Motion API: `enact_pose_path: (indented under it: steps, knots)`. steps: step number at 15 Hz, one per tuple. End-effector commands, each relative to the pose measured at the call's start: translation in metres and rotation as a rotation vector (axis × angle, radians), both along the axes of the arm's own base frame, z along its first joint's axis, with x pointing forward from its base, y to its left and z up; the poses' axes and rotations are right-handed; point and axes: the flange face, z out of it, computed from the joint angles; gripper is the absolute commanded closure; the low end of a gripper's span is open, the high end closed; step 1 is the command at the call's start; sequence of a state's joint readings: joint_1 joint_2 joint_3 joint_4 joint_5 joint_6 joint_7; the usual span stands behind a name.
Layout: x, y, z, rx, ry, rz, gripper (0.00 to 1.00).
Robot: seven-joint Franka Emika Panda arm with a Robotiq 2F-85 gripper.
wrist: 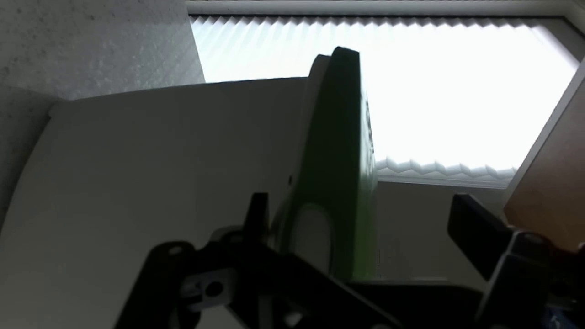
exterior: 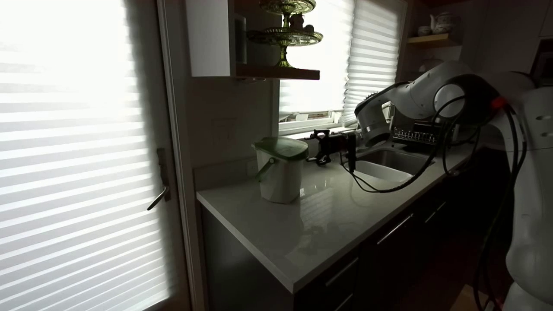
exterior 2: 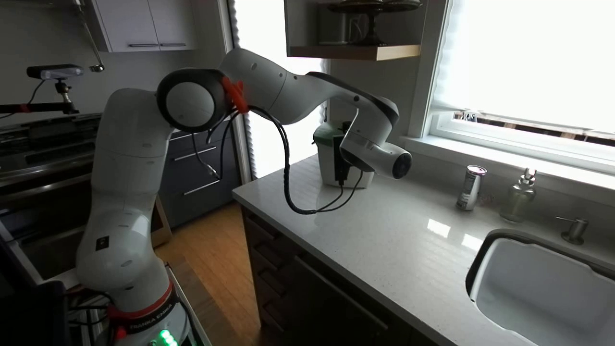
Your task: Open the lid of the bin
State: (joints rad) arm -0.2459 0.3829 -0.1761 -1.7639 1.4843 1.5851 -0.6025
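Bin [exterior: 281, 183] is standing upright on counter [exterior: 276, 235] nr its end, lid [exterior: 283, 147] lying closed on top, green handle [exterior: 263, 171] hanging down its side. Gripper [wrist: 361, 203] is sitting just beside bin, sink side, at abt lid ht, fingers [wrist: 480, 233] spread wide w/ gap btwn. In wrist view lid's edge is showing in that gap; 1 finger is overlapping bin's wall, other is standing apart past lid's top; whether either's touching isn't showing clearly. In an ext. view arm [exterior 2: 307, 96] is reaching over counter & hiding part of bin, w/ cable [exterior 2: 287, 163] looping below. Can [exterior 2: 471, 188] & soap bottle [exterior 2: 518, 197] are standing at counter's back, under window [exterior 2: 533, 67]; sink [exterior 2: 538, 278] is lying nr them. In an ext. view shelf [exterior: 276, 72] is holding green stand [exterior: 283, 36] above bin's level, & dish rack [exterior: 414, 136] is standing beyond sink. Blind [wrist: 434, 100] is glowing bright behind lid in wrist view.
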Motion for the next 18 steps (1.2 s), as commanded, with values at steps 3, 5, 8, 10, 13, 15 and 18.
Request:
enact_pose_path:
  steps: [3, 5, 8, 10, 13, 15, 18]
  knots:
    - [0.000, -0.003, 0.012, 0.007, -0.040, -0.019, 0.00]
    - [-0.001, -0.004, 0.017, 0.008, -0.044, -0.019, 0.00]
    - [-0.003, -0.007, 0.021, 0.001, -0.047, -0.022, 0.00]
    - [-0.003, -0.008, 0.024, 0.001, -0.052, -0.025, 0.00]
    - [-0.003, -0.003, 0.031, 0.002, -0.088, -0.022, 0.00]
    - [-0.002, 0.003, 0.042, -0.016, -0.120, -0.004, 0.00]
    - [0.002, 0.017, 0.066, -0.044, -0.185, 0.030, 0.00]
